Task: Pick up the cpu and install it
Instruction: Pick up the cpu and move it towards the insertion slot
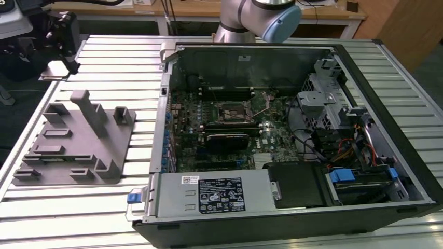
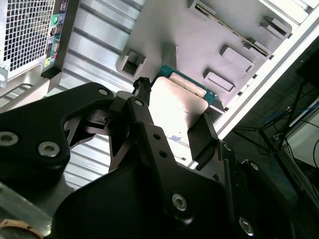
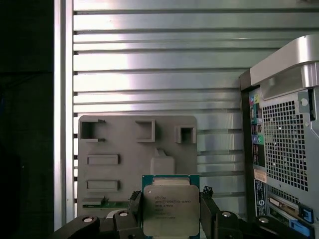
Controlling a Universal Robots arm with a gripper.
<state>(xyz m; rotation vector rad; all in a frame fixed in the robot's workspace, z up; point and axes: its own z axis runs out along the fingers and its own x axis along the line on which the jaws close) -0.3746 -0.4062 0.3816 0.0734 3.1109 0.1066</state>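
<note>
Though partly cropped, cpu [image 3: 171,213] apparently in claw [image 3: 171,201].

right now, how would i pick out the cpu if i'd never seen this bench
Find the grey fixture plate on the slatted table beside the computer case. In the first wrist view the gripper holds the cpu in front of that plate: a flat square with a pale silver top and green rim, unlike the plate's grey blocks.

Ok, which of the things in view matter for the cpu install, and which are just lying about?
Job: cpu, held in the gripper; black socket on the motherboard.
Lying about: grey fixture plate, labelled power supply box, drive cage, cables.
</note>
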